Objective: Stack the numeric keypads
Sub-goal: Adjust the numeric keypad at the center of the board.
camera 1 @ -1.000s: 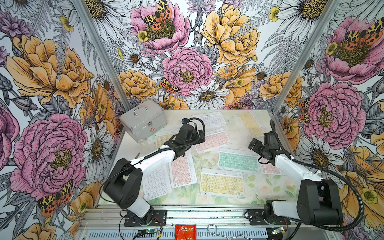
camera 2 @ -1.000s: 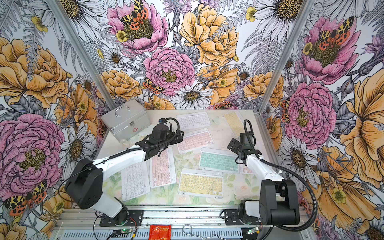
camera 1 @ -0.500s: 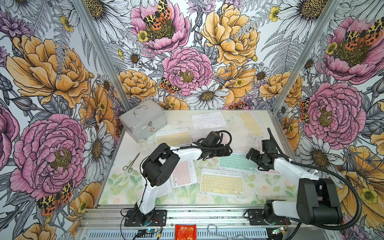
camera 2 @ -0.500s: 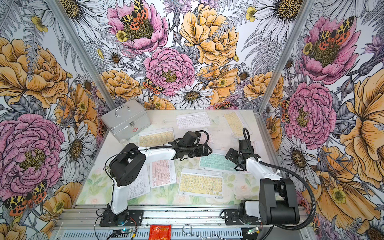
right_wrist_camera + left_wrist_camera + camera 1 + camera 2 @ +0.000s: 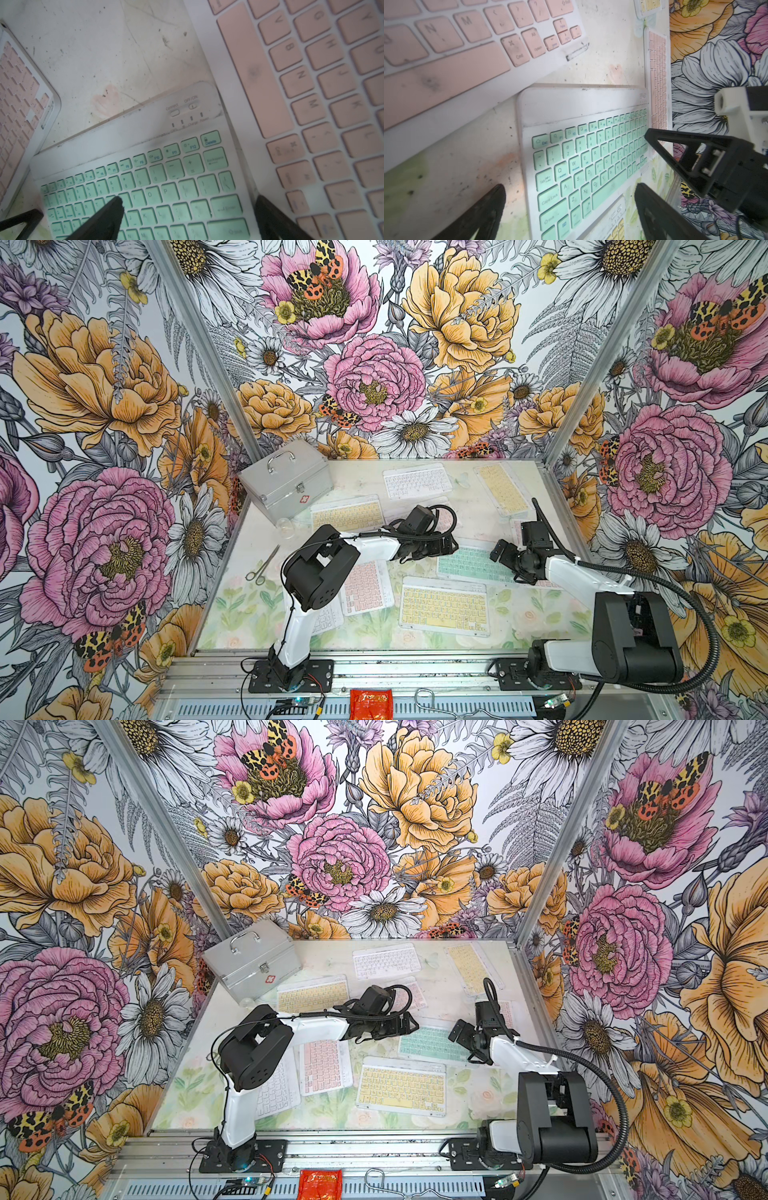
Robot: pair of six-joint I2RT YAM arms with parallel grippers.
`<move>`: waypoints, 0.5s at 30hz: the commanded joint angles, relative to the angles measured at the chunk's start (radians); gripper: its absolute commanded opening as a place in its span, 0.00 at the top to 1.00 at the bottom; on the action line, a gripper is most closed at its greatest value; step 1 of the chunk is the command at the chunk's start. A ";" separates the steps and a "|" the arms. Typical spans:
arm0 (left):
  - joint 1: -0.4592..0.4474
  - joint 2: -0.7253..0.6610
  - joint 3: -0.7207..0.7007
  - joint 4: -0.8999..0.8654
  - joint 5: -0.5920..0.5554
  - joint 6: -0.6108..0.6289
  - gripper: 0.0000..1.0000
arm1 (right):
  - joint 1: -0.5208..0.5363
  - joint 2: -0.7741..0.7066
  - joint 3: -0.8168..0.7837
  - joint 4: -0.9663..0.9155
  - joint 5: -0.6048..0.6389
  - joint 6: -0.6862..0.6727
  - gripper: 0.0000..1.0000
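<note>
**Stacking not yet begun; both arms are closing in on the green keypad**

The green keypad (image 5: 469,566) is lying flat near the middle of the table (image 5: 473,510), between the two arms. The left gripper (image 5: 451,546) is hovering at its Esc end and the right gripper (image 5: 503,556) at its Delete end. Both are standing wide open and holding nothing. In the left wrist view the fingers (image 5: 488,207) are straddling the keypad's short end. In the right wrist view one finger (image 5: 112,209) is hanging over the green keys while the other is sitting by the keypad's end edge.

Around it, the other keypads are lying singly:

- A yellow keypad (image 5: 444,605) is sitting just in front of the green one, and a pink keypad (image 5: 365,587) is resting beside the left arm.
- A white keypad (image 5: 328,618) is showing partly under that arm.
- Another yellow keypad (image 5: 347,514) is lying by the silver case (image 5: 286,481).
- A white keypad (image 5: 415,481) and a yellow keypad (image 5: 503,489) are sitting along the back.
- Two more pink ones are peeking out behind the grippers. Whether they are touching the green one cannot be told.

Scissors (image 5: 262,568) are lying well apart, near the table's left edge.

Judging by this, nothing is stacked yet and the whole pile is left to build. The green keypad is looking like the first pick.
</note>
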 commanded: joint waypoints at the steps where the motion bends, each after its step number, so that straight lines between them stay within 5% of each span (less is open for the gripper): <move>1: 0.004 0.013 -0.003 0.000 0.016 -0.005 0.01 | 0.000 -0.004 -0.021 -0.010 0.002 0.012 0.00; 15: 0.038 -0.038 -0.090 0.000 0.010 -0.011 0.01 | 0.125 0.058 -0.001 0.059 -0.023 0.092 0.00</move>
